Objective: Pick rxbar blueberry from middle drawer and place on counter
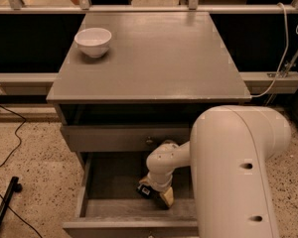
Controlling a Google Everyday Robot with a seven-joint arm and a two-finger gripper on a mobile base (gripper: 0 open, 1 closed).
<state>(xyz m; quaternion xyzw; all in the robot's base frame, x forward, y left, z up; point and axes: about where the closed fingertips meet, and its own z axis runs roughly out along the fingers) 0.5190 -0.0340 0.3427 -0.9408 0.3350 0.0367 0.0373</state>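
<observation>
End effector (158,195) was down inside the open middle drawer (109,180), approx. centre-front, at the tip of the white arm (236,172) that filled the lower right of the view. The rxbar blueberry (144,190), black w/ a white label patch, lay on the drawer floor right at the end effector's left side. The end effector was partly open; couldn't tell if it was holding the bar. Upper drawer (109,139) was closed. On the grey surface (159,53) a white bowl (93,41) sat near the back-left corner.
</observation>
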